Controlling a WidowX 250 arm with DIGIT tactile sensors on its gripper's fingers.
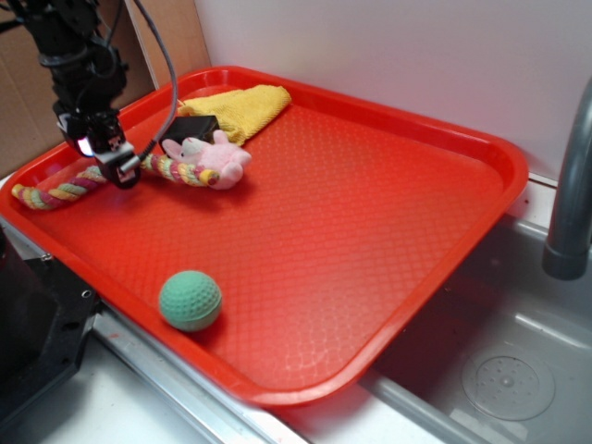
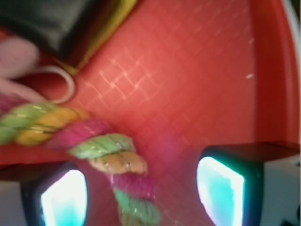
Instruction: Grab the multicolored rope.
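Note:
The multicolored rope point(image 1: 65, 190), twisted from pink, yellow and green strands, lies along the left edge of the red tray point(image 1: 370, 240), one end by the pink plush animal point(image 1: 222, 159). My gripper point(image 1: 118, 168) hangs low over the rope's middle. In the wrist view the rope point(image 2: 108, 155) runs from the left down between the two fingers, nearer the left one. The gripper point(image 2: 141, 193) is open, with a clear gap to the right fingertip point(image 2: 221, 186).
A yellow cloth point(image 1: 242, 106) and a black block point(image 1: 190, 128) lie at the tray's back left. A green dimpled ball point(image 1: 190, 301) rests near the front edge. A sink point(image 1: 499, 370) and a grey faucet point(image 1: 569, 203) stand to the right.

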